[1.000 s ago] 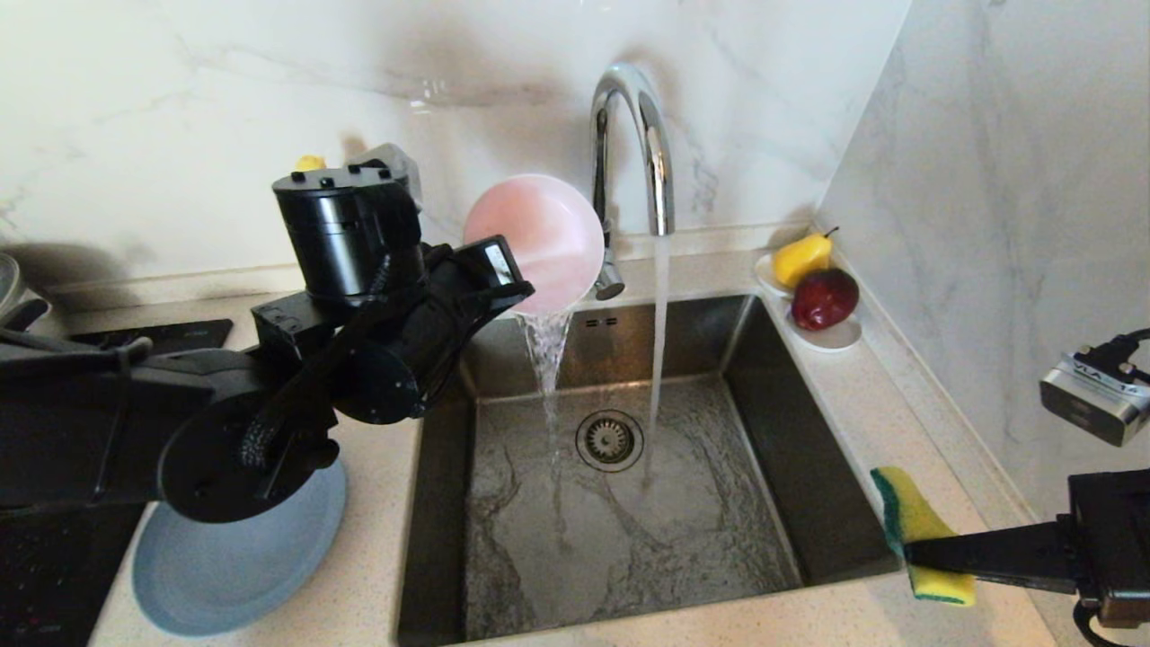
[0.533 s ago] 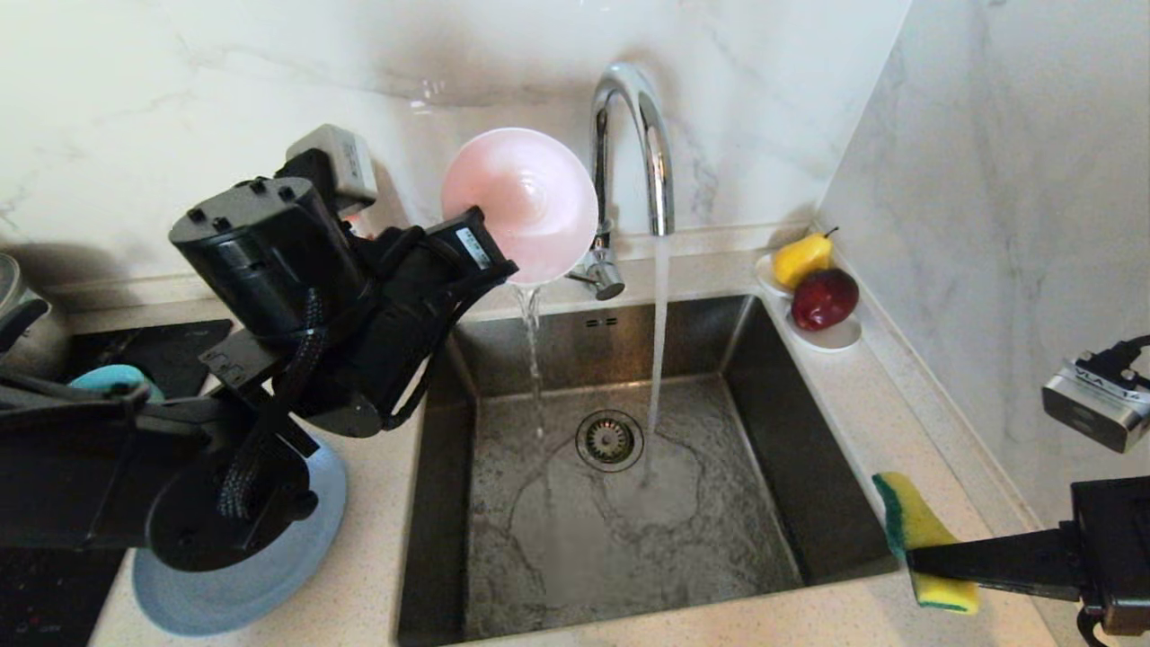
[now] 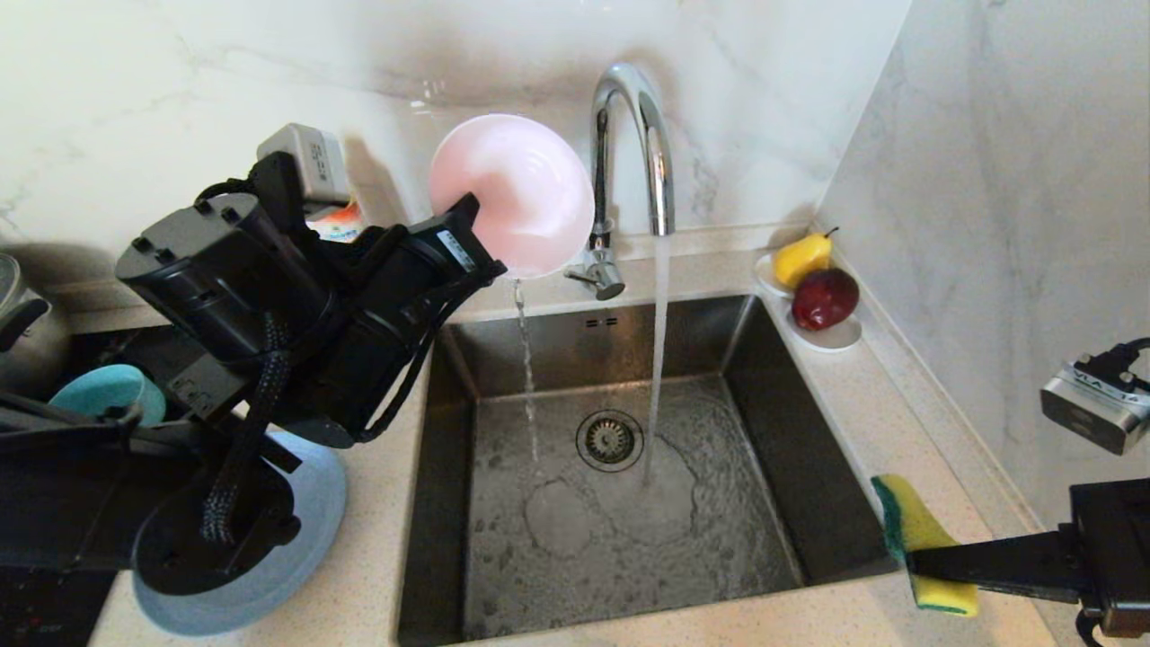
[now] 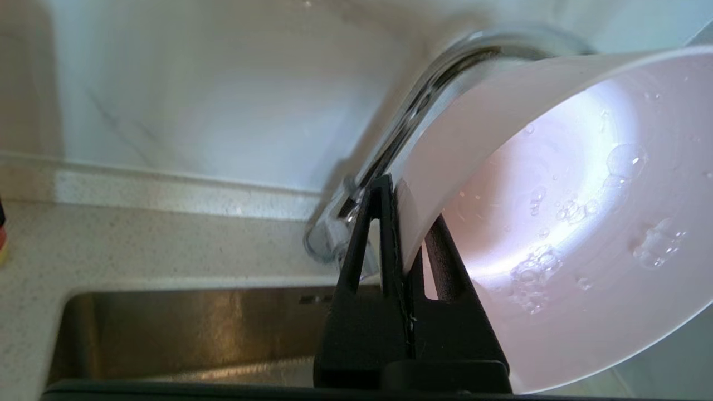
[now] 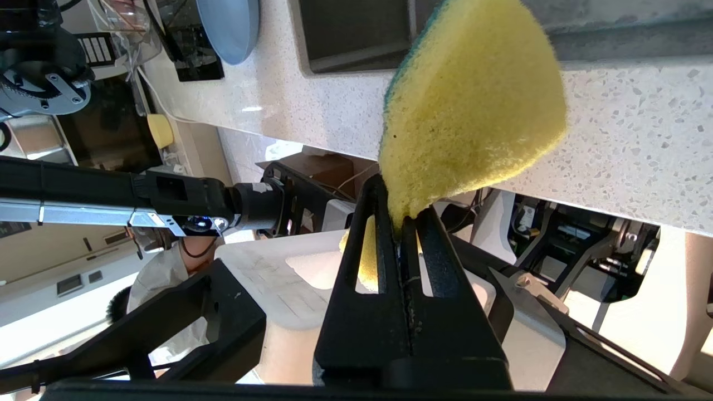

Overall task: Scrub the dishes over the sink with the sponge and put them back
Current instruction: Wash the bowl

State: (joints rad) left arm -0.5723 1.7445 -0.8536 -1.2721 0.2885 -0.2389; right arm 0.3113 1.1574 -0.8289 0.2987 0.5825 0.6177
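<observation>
Marble-backed sink (image 3: 620, 359); left pincer (image 4: 398, 223) clamping pink bowl (image 3: 512, 193), right pincer (image 5: 398, 223) pinching sponge (image 5: 473, 111).

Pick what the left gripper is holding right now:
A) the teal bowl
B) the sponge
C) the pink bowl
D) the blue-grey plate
C: the left gripper is shut on the rim of the pink bowl, tipped on edge above the sink beside the tap; the sponge is in the right gripper.
</observation>
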